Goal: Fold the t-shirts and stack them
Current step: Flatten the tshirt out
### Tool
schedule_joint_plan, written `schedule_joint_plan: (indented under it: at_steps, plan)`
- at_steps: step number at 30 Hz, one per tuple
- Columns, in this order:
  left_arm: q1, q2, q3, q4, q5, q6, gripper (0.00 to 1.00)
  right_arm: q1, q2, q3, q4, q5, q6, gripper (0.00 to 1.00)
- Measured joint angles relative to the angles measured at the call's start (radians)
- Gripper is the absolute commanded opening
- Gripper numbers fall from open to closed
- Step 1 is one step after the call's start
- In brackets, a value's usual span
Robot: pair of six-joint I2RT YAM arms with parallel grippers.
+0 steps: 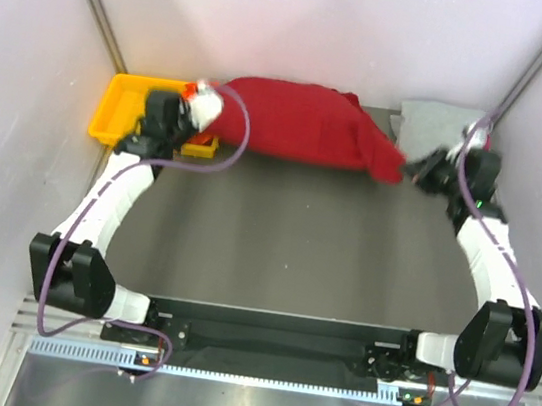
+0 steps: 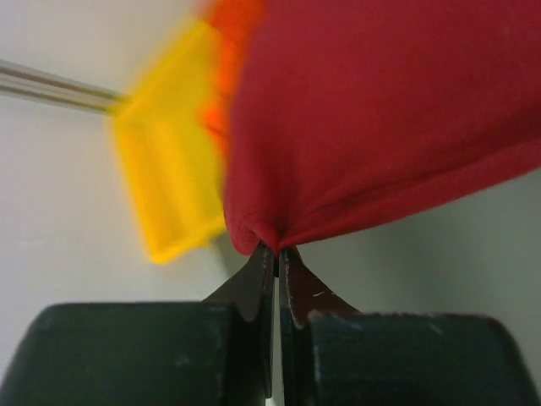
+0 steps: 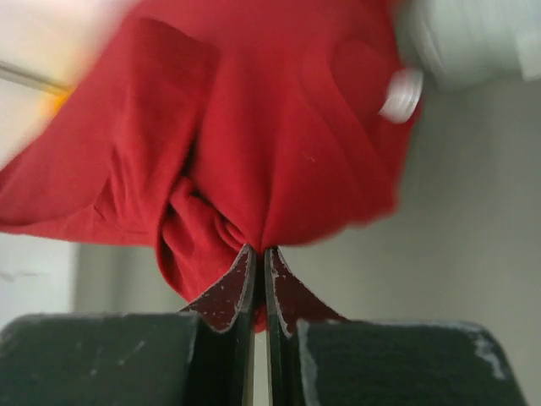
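Left end effector [image 2: 276,254] and right end effector [image 3: 259,254], arms stretched forward, each pinch the dark red t-shirt [image 1: 308,122].

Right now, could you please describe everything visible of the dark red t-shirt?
The dark red t-shirt is soft plain cloth, bunched and creased, stretched sideways along the far side of the table. The left end effector is shut on one gathered edge near the yellow tray; the right end effector is shut on the opposite crumpled end.
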Motion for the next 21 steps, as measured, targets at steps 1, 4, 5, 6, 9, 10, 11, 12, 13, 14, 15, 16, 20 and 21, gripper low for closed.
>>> schedule_joint_plan:
  at_steps: [1, 4, 5, 6, 9, 10, 11, 12, 13, 14, 15, 16, 20, 21]
  plan:
    - [0.0, -0.012, -0.092, 0.009, 0.021, 0.006, 0.0, -0.001, -0.014, -0.084, -0.003, 0.012, -0.005, 0.02]
    - [0.0, -0.016, -0.3, -0.011, 0.082, 0.023, 0.0, -0.001, -0.036, -0.322, -0.018, 0.037, -0.023, 0.05]
    - [0.0, -0.021, -0.36, -0.024, 0.106, 0.031, 0.0, -0.002, -0.036, -0.388, -0.029, 0.046, -0.031, 0.08]
    - [0.0, -0.028, -0.405, -0.038, 0.126, 0.039, 0.0, -0.003, -0.036, -0.43, -0.041, 0.055, -0.038, 0.1]
    - [-0.002, -0.087, -0.54, -0.059, 0.176, 0.065, 0.0, -0.017, -0.036, -0.509, -0.078, 0.092, -0.052, 0.13]
    - [-0.002, -0.114, -0.58, -0.066, 0.187, 0.072, 0.0, -0.027, -0.036, -0.518, -0.08, 0.109, -0.055, 0.13]
    - [-0.003, -0.132, -0.606, -0.074, 0.195, 0.078, 0.0, -0.041, -0.036, -0.52, -0.079, 0.119, -0.057, 0.15]
    - [-0.005, -0.146, -0.629, -0.08, 0.208, 0.085, 0.0, -0.063, -0.039, -0.523, -0.074, 0.136, -0.057, 0.2]
    - [-0.006, -0.154, -0.647, -0.085, 0.222, 0.091, 0.0, -0.085, -0.042, -0.525, -0.072, 0.153, -0.06, 0.28]
    - [-0.007, -0.156, -0.659, -0.09, 0.235, 0.095, 0.0, -0.108, -0.049, -0.525, -0.075, 0.169, -0.061, 0.32]
    - [-0.008, -0.156, -0.671, -0.093, 0.247, 0.097, 0.0, -0.133, -0.061, -0.525, -0.079, 0.194, -0.067, 0.38]
    - [-0.008, -0.156, -0.683, -0.097, 0.26, 0.099, 0.0, -0.146, -0.073, -0.525, -0.085, 0.216, -0.071, 0.5]
    - [-0.008, -0.156, -0.694, -0.131, 0.286, 0.099, 0.0, -0.164, -0.176, -0.522, -0.15, 0.292, -0.087, 0.6]
    - [-0.008, -0.156, -0.694, -0.141, 0.287, 0.098, 0.0, -0.163, -0.208, -0.522, -0.169, 0.296, -0.085, 0.61]
